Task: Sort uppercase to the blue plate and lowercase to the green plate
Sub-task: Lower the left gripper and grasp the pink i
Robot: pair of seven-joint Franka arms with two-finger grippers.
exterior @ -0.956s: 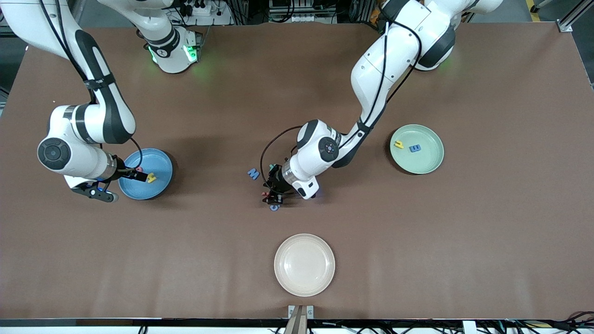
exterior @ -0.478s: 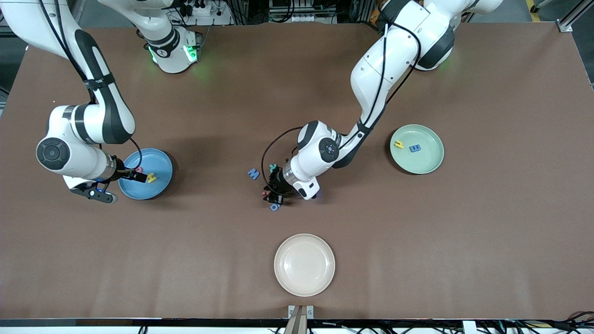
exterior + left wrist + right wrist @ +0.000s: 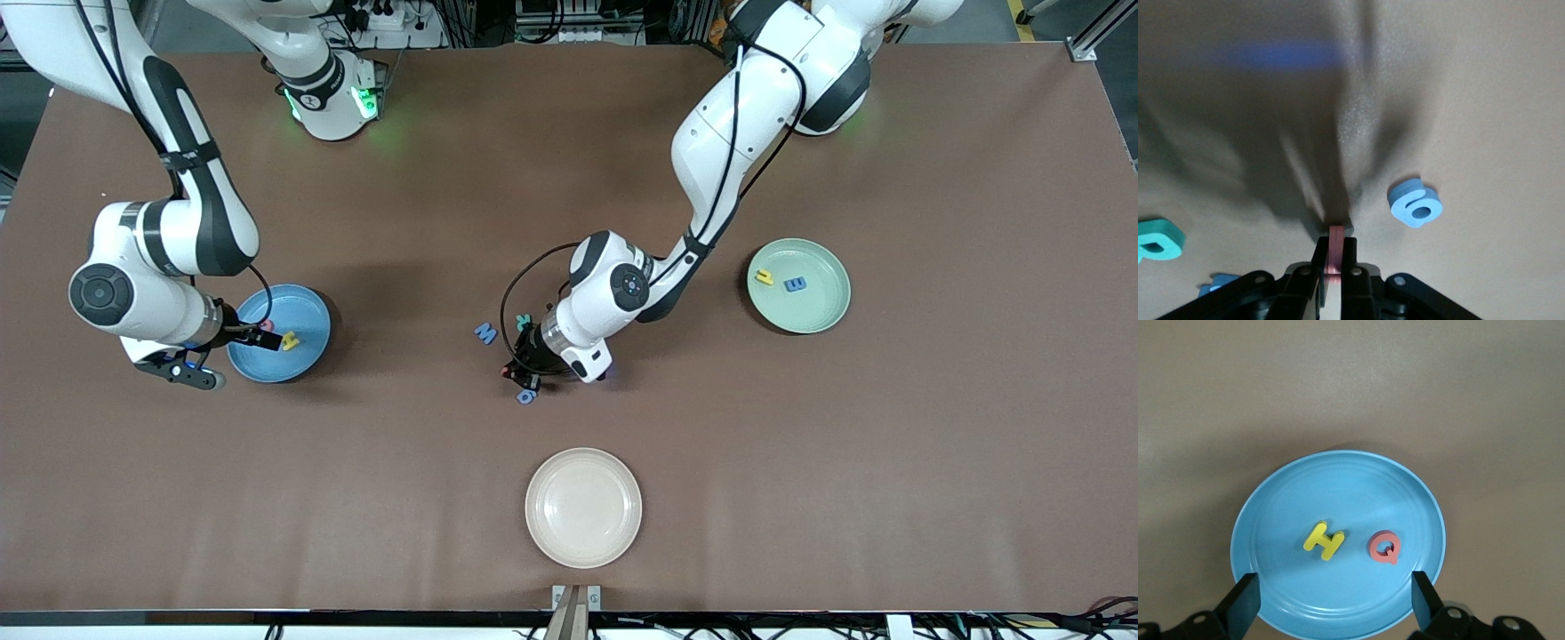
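My left gripper (image 3: 523,377) is shut on the small red lowercase letter (image 3: 1336,245) and holds it edge-on, low over the table's middle. The rounded blue g-like letter (image 3: 525,397) lies beside it, also in the left wrist view (image 3: 1415,205). The teal R (image 3: 524,319) (image 3: 1158,241) and the blue W (image 3: 484,333) lie close by. My right gripper (image 3: 267,339) (image 3: 1331,600) is open over the blue plate (image 3: 304,360) (image 3: 1338,487), which holds the yellow H (image 3: 1324,541) and the red Q (image 3: 1385,547). The green plate (image 3: 813,313) holds the yellow hooked letter (image 3: 764,276) and the blue m-like letter (image 3: 795,284).
A cream-white plate (image 3: 582,507) stands near the table's front edge, nearer to the front camera than the loose letters. The brown table top (image 3: 889,462) is bare around the plates.
My left gripper has closed on the red letter beside the blue g-like letter. The right arm has barely moved.
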